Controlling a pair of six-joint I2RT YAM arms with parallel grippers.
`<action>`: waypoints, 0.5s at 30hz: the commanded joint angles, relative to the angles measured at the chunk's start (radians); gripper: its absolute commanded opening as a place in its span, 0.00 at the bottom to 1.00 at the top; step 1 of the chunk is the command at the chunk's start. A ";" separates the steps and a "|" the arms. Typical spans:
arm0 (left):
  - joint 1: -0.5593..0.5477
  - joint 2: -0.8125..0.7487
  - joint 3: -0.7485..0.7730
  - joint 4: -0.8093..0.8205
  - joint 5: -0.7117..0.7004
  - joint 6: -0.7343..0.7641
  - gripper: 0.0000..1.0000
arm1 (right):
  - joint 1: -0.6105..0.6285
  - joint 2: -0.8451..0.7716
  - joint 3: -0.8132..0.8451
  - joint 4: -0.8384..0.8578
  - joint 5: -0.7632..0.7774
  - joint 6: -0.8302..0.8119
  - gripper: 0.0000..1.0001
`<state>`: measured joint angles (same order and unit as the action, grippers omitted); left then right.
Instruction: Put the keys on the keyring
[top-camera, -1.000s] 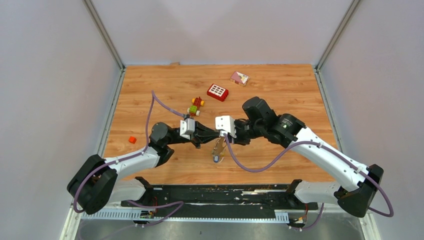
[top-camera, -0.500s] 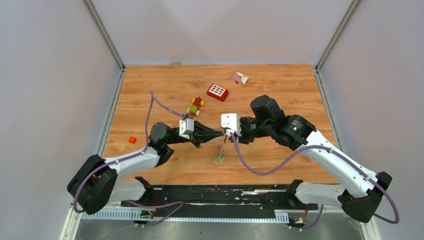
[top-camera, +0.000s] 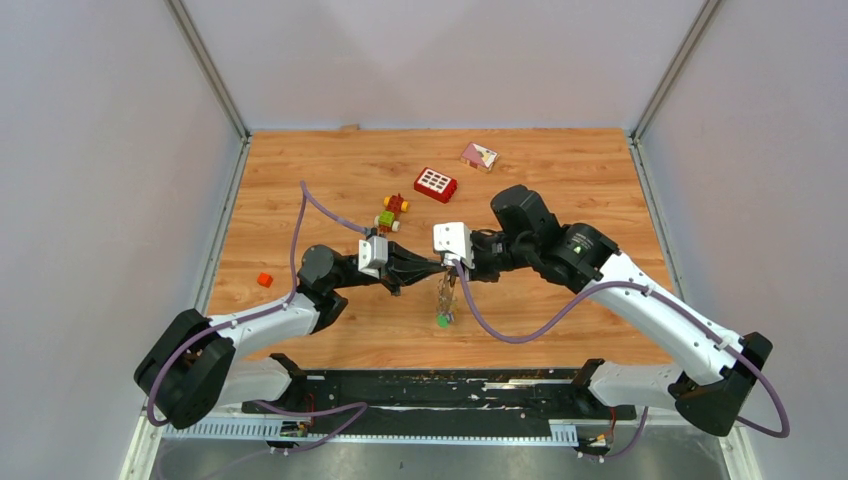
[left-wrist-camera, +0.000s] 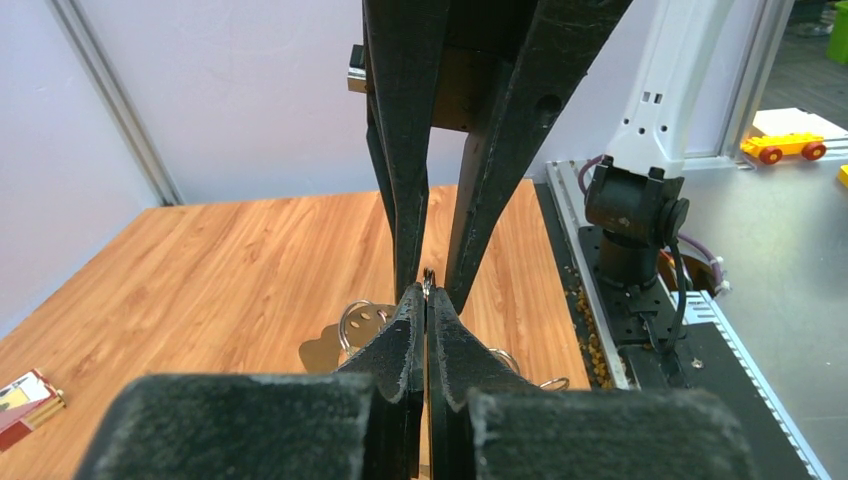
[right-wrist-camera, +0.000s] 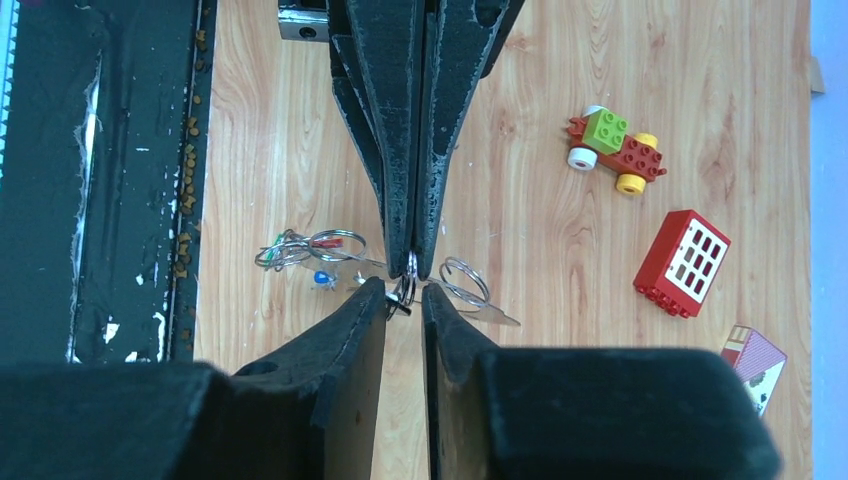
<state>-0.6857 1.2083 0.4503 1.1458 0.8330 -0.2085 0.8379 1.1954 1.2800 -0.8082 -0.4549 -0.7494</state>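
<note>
Hoop of thin grey metal, the keyring (left-wrist-camera: 427, 277), pinched at mid-table

The left gripper (top-camera: 428, 268) reaches in from the left with its black fingers pressed together on the keyring. The wire shows edge-on as a sliver just past the tips in the left wrist view. The right gripper (top-camera: 452, 268) comes from the opposite side, tip to tip with it. Its fingers (right-wrist-camera: 365, 315) stand a narrow gap apart, one on each side of the left tips. A bit of metal sits in that gap, but whether they pinch it cannot be told. The keys (top-camera: 443, 303), tiny metal ones with small coloured plastic tags, hang in a bunch under the meeting point, a green tag lowest. Whether the bunch touches the wooden table (top-camera: 560, 180) is not clear. Farther back lie a red brick with white squares (top-camera: 436, 184), a red-yellow-green block toy (top-camera: 392, 213) and a pink card-like piece (top-camera: 479, 155). A small red cube (top-camera: 264, 279) sits well off to the left.
</note>
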 joint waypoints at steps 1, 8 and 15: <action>0.003 -0.003 0.009 0.065 0.000 -0.006 0.00 | -0.003 0.003 0.041 0.043 -0.040 0.014 0.17; 0.003 -0.006 0.007 0.067 0.001 -0.007 0.00 | -0.003 -0.005 0.026 0.045 -0.026 0.005 0.00; 0.003 -0.024 0.013 0.005 0.008 0.080 0.06 | -0.004 0.002 0.058 -0.024 -0.001 -0.031 0.00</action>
<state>-0.6849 1.2083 0.4503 1.1423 0.8379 -0.1925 0.8364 1.1992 1.2816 -0.8124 -0.4629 -0.7429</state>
